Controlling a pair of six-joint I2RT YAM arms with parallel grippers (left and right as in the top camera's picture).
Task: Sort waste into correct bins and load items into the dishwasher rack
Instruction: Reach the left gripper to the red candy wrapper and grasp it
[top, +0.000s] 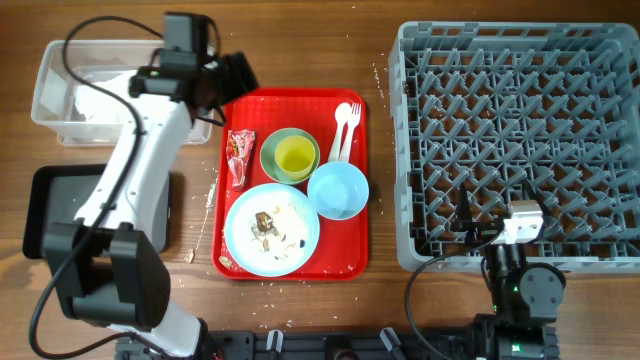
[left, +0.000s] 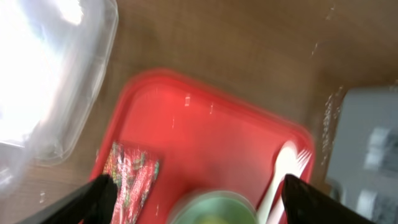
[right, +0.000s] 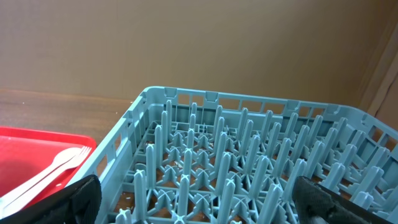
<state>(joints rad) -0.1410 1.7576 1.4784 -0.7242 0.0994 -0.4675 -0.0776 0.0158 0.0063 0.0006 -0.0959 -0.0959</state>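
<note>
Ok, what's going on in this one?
The left gripper hovers open and empty over the far-left corner of the red tray, beside the clear tub, which holds white napkins. The wrapper, the yellow cup inside the green bowl, the blue bowl, the plate with scraps, and the spoon and fork all sit on the tray. The right gripper is open at the near edge of the rack, which holds nothing.

No word, brand, number or sign can be read anywhere: the print on the red-and-white wrapper (top: 239, 157) is too small from overhead and blurred in the left wrist view, and the grey rack (top: 515, 140), red tray (top: 355, 240) and clear tub (top: 50, 75) carry no legible marking.
</note>
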